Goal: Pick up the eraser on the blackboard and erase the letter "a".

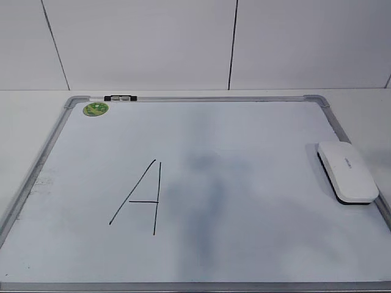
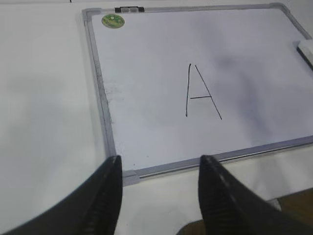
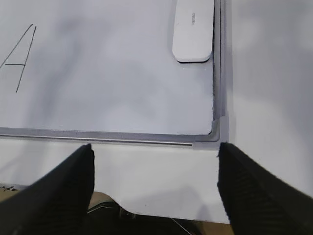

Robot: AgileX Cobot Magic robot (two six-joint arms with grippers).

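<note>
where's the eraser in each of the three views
Exterior: eraser at right, on the blackboard by its right frame.
Left wrist: only a sliver at the right edge.
Right wrist: top, right of centre.
Shared landmark: the drawn capital A.

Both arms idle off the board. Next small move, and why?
Probably send the right gripper, open and empty, forward to above the eraser. It lies untouched by the blackboard's right frame, that arm's side. No lowercase "a" shows, only a capital A and grey smudges.
</note>
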